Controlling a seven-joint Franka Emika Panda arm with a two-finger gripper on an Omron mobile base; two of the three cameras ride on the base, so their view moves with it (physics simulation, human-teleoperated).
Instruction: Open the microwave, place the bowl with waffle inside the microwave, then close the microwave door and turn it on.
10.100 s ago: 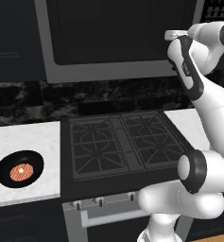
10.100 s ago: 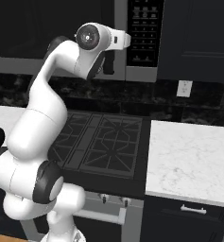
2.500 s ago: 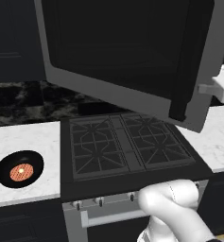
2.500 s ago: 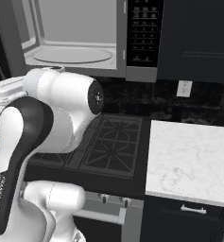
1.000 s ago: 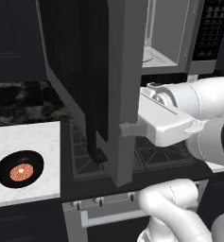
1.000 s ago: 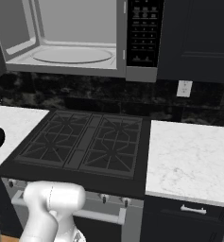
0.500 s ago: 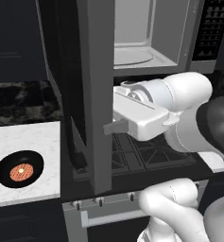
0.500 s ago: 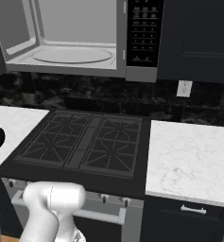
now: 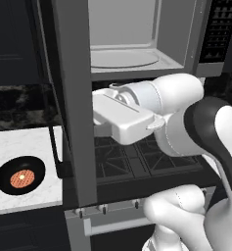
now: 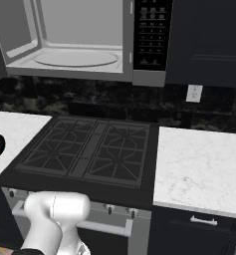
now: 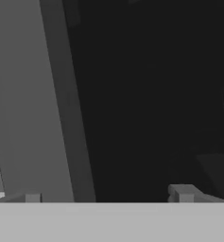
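Jaws spread wide and empty, facing the swung-out grey-steel, dark-glass microwave door (image 9: 71, 98); the pale cavity of the large over-range microwave (image 10: 77, 35) gapes. Best retreat clear, then descend squarely over the glossy black bowl (image 9: 20, 175) holding the orange-red waffle (image 9: 21, 178) on the white marble worktop (image 9: 19, 147).

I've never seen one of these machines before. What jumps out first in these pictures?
The microwave door stands swung wide open, edge-on in the middle of the left base view, baring the pale inside of the microwave with its round turntable above the stove. The robot's white arm reaches across toward the door. On the white counter at left sits a black bowl holding an orange waffle.
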